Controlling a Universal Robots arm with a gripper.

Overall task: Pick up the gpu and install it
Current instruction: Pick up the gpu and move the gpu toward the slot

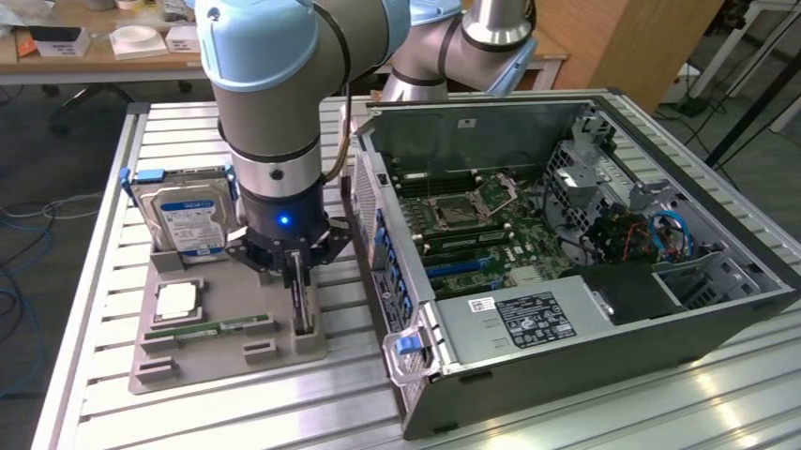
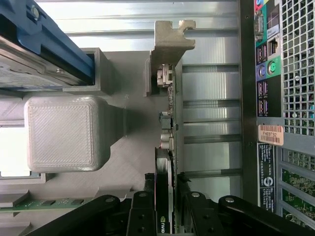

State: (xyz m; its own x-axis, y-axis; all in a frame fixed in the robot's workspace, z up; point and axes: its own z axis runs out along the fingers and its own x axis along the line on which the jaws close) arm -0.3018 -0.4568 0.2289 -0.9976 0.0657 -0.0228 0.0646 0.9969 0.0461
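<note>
The grey-and-blue robot arm is bent down over the flat grey plastic fixture tray (image 1: 225,361) on the slatted aluminium bench (image 1: 94,375). Its black gripper (image 1: 296,272) is down at the gpu (image 1: 300,305), a green circuit card with a black cooler. The card stands on edge in a slot on the side of the tray nearest the open black-and-grey computer case (image 1: 751,281).

From the wrist view the gpu (image 2: 167,123) is seen edge-on, with its silver end bracket (image 2: 170,44) at the far end. The gripper (image 2: 166,194) straddles the near end, one jaw against each face. The jaws stand at a middling width, close in on the card. They already pinch it, and the card sits in its slot, not lifted.

So the pick-up is the step in hand, and nothing of the install looks done. I see no card in the blue expansion slots (image 1: 457,267) on the green motherboard (image 1: 476,216).

To my eye the next move calls for a firm, square grip and a straight pull out of the slot. The silver hard drive with the blue-white label (image 1: 188,220) stands near on one side and the case wall on the other. The narrow green memory stick (image 1: 206,330) and the square silver processor (image 1: 175,300) lie on the tray, apart from the gripper.
</note>
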